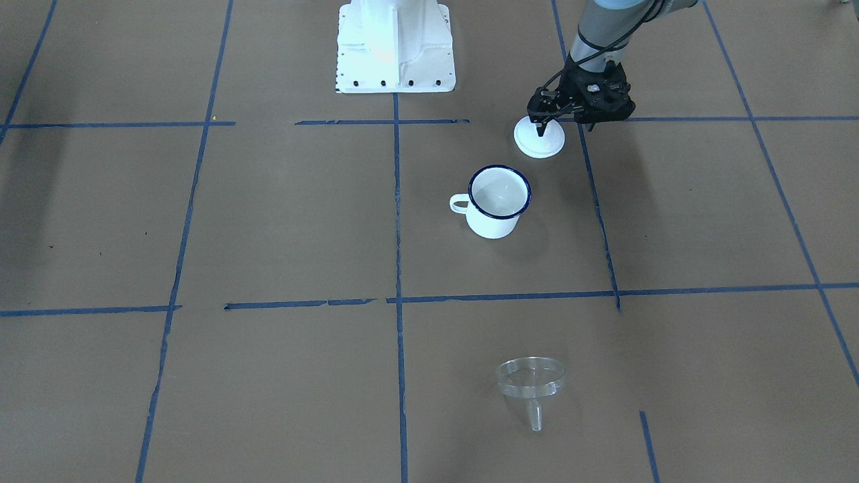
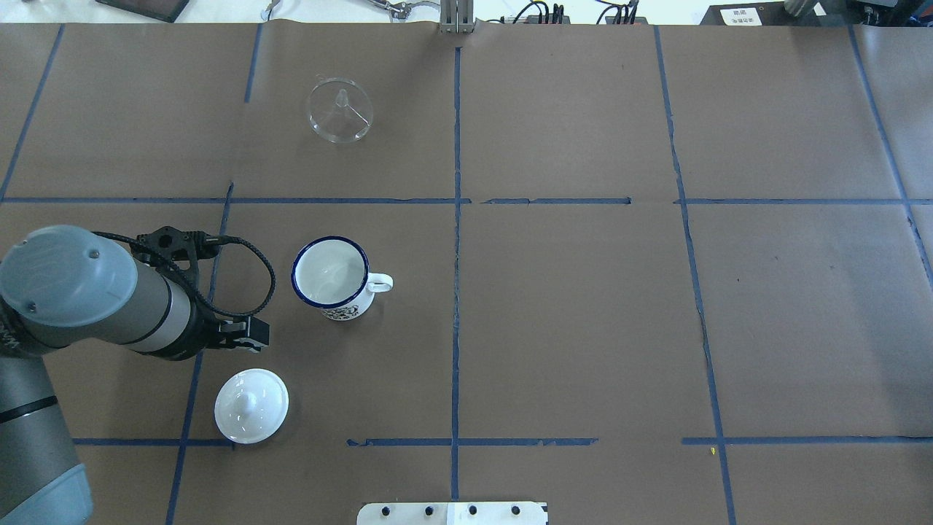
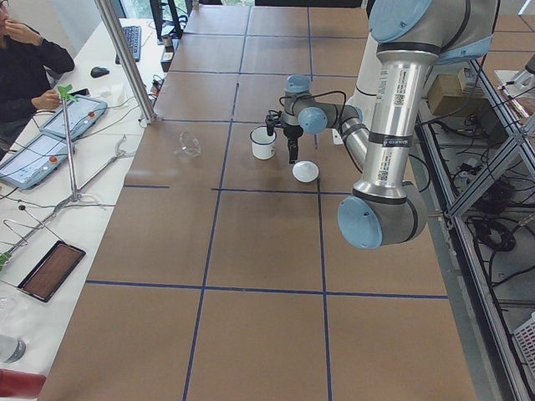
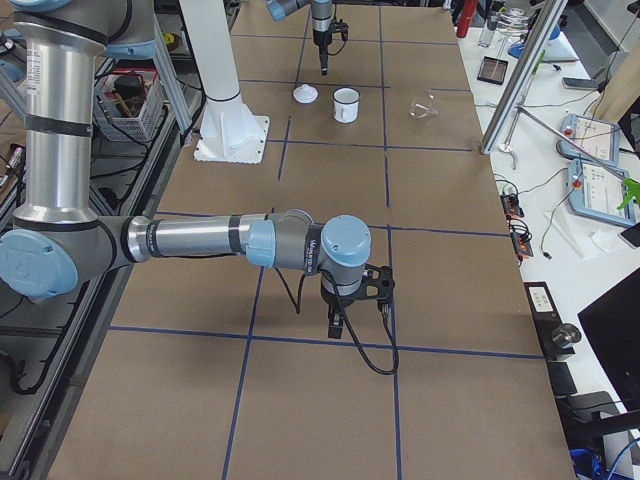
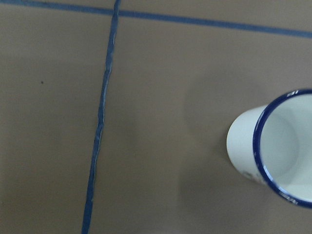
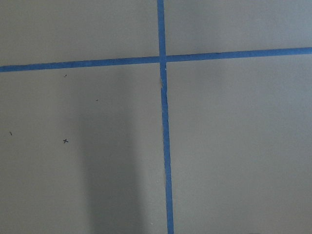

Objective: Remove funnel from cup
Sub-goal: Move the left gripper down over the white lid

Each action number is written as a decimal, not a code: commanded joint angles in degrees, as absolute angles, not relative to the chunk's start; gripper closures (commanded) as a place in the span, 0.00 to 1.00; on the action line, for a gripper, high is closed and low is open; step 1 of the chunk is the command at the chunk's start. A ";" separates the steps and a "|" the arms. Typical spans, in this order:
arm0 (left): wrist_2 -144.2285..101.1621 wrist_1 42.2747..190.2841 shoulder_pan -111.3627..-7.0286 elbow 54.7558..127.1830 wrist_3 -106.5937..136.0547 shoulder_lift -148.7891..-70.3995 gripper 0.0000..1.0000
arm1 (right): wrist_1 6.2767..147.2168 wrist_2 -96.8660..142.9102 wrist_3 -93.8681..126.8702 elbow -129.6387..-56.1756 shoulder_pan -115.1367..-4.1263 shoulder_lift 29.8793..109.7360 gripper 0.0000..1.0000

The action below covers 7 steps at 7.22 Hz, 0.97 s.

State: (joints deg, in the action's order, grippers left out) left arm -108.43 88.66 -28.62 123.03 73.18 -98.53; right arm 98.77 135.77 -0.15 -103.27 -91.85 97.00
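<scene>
The clear funnel lies on the brown table, out of the cup and far from it, its spout toward the operators' edge; it also shows in the overhead view. The white cup with a dark blue rim stands upright and empty, and its rim shows in the left wrist view. My left gripper hangs just above the white lid beside the cup; its fingers look open and empty. My right gripper shows only in the exterior right view, far from these things; it is empty, but I cannot tell whether it is open or closed.
The white knobbed lid lies near the robot's side, left of the cup. The robot's white base stands at the table's edge. Blue tape lines grid the table. An operator sits beyond the far side with tablets and tools.
</scene>
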 commanded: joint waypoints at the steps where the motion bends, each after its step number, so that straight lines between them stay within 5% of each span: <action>1: -109.24 89.29 -26.55 121.47 73.30 -98.44 0.00 | 98.70 135.79 -0.18 -103.36 -91.85 96.94 0.00; 7: -108.20 96.93 -21.45 117.95 81.03 -96.51 0.06 | 98.70 135.70 -0.53 -103.18 -91.85 96.94 0.00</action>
